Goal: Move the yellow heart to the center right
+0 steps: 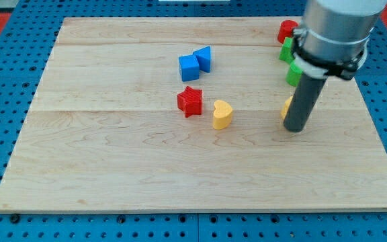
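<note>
Board (113, 168): rod hides yellow block (285, 105) partly.

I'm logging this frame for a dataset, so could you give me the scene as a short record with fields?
tip: my tip on the board, well to the view's right of the yellow heart, not touching it
target block: yellow heart, near board centre
nearest neighbour: red star, just to the heart's left
blue blocks: blue cube and blue triangular block, touching
partly hidden by arm: yellow block, two green blocks, red block
</note>
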